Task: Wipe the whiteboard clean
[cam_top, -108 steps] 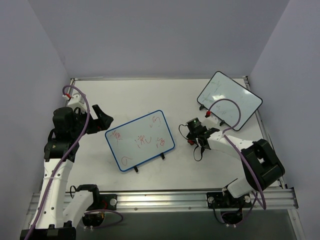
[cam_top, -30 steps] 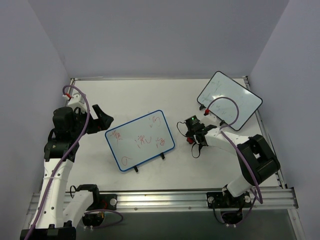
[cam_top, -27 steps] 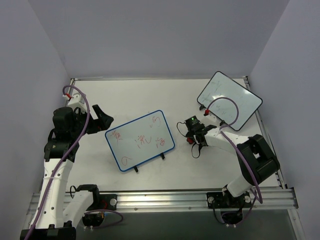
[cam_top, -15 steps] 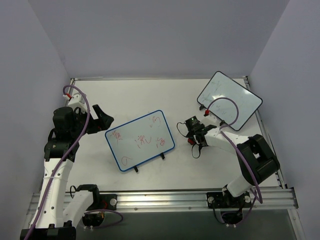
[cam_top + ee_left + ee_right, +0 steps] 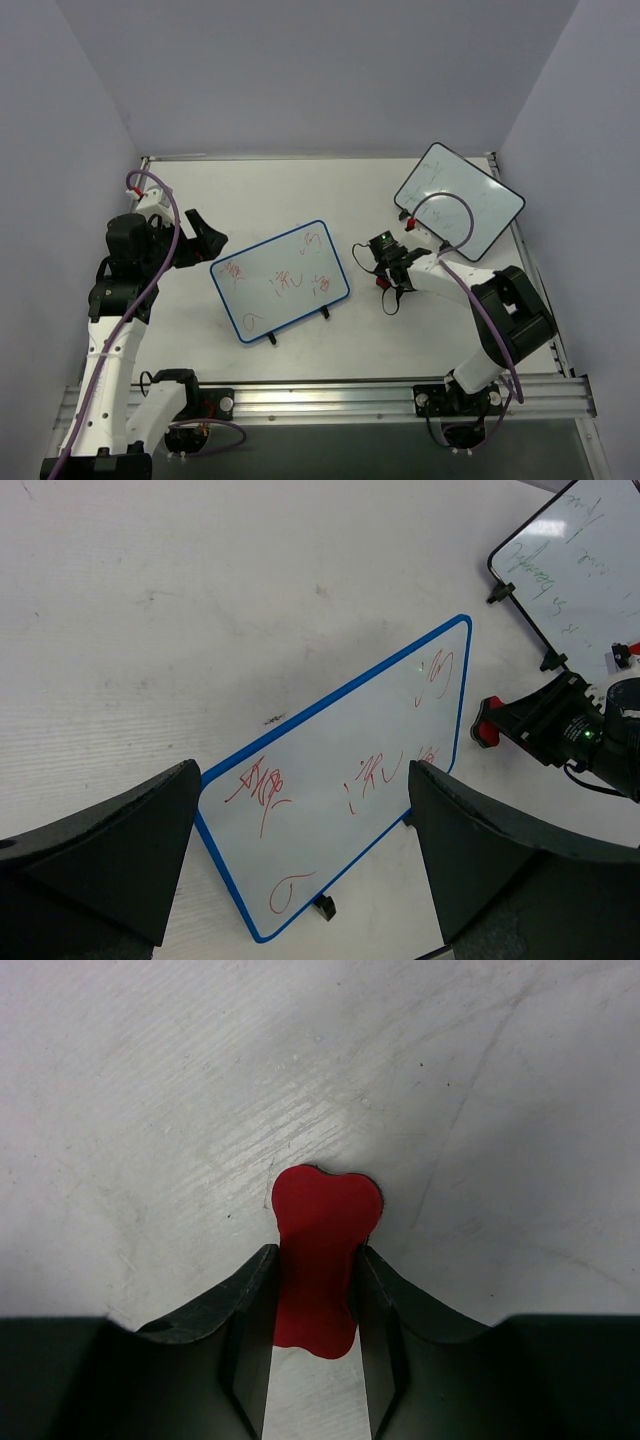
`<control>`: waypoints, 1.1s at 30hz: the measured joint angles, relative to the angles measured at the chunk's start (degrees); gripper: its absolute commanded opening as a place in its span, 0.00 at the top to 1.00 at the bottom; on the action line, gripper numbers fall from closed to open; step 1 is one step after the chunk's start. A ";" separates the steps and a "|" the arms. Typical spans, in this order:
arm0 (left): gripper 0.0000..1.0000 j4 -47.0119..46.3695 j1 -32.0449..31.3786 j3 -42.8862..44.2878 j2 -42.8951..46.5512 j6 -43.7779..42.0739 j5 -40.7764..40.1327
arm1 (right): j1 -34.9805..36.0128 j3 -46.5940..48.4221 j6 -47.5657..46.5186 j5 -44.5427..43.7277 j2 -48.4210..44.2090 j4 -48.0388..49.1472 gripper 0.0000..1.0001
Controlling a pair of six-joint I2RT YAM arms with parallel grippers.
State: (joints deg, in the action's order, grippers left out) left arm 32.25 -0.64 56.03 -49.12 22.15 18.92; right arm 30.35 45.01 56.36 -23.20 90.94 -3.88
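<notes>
your right gripper [image 5: 318, 1260] is pinching a small red piece [image 5: 325, 1210] between its fingers [image 5: 250, 1300], holding it low over the bare desk [image 5: 300, 190]. i cannot tell whether the piece is touching the surface. the whiteboard [image 5: 280, 282] is lying near the middle of the desk, turned so its right end is sitting farther back. it is standing on small black feet and carrying red scribbles across its face. the red piece is sitting just beside the board's right edge, apart from the blue rim. your left gripper [image 5: 205, 238] is hovering near the board's far left corner with its fingers spread wide. a black-rimmed whiteboard [image 5: 459, 200] with faint marks is resting at the far right of the desk, behind your right arm.
</notes>
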 measured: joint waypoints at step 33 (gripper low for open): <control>0.61 -2.73 4.87 -0.20 -13.92 15.32 -21.03 | 15.52 6.67 -14.58 1.70 -15.21 1.97 1.00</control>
State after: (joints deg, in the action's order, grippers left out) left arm 29.52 4.23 55.83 -63.05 37.47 -2.11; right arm 45.87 51.68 41.78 -21.50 75.72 -1.91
